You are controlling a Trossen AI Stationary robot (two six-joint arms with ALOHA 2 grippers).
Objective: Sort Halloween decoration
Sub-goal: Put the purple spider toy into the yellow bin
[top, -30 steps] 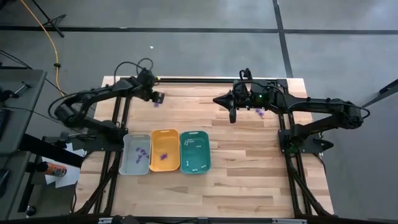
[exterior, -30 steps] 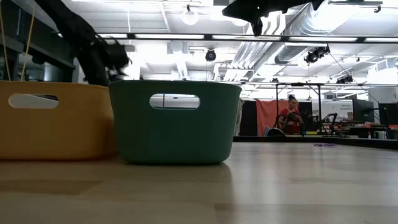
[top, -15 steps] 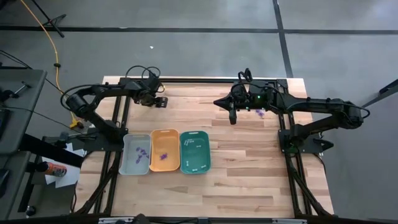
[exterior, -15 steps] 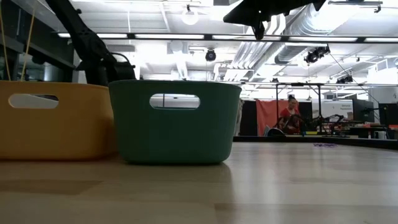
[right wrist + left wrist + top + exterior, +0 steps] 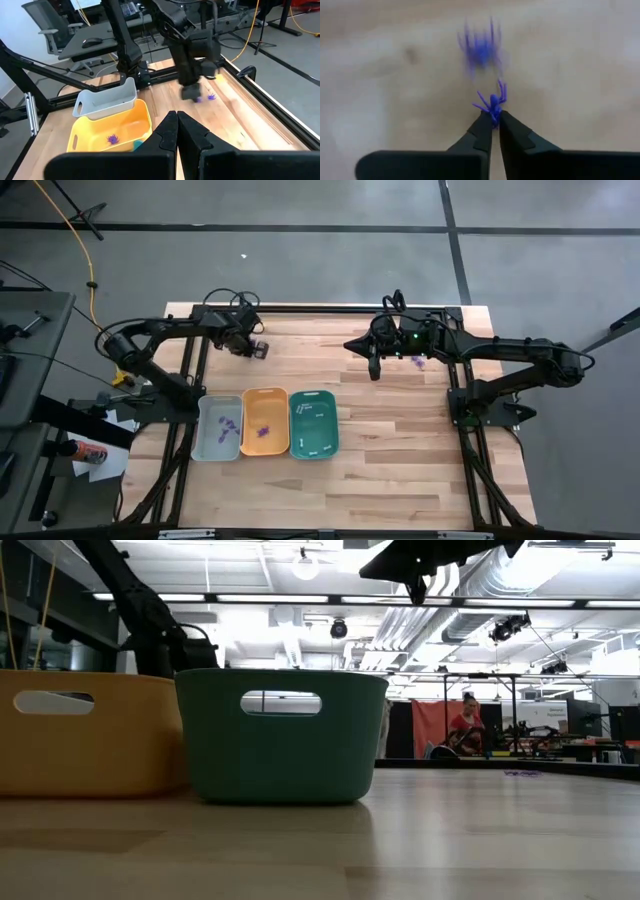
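Observation:
My left gripper points down at the table's far left part, shut on a small purple spider. A second purple spider lies loose on the wood just beyond it. The right wrist view shows the same gripper low over the table, with a purple piece beside it. My right gripper hangs shut and holding nothing, high above the far middle of the table. More purple pieces lie under the right arm. My left gripper pinches the purple spider's body end between its two fingertips, coming from above and pointing steeply down. The spider's legs stick out past the tips. Whether the spider still rests on the wood I cannot tell.
Three trays stand side by side near the table's left middle: grey, orange and teal. Purple pieces lie in the grey and orange trays, white sticks in the teal one. A person stands in the room beyond the table.
My left gripper has sunk toward the table and shifted a little toward the near edge, tipping more steeply downward. My right arm has kept still.

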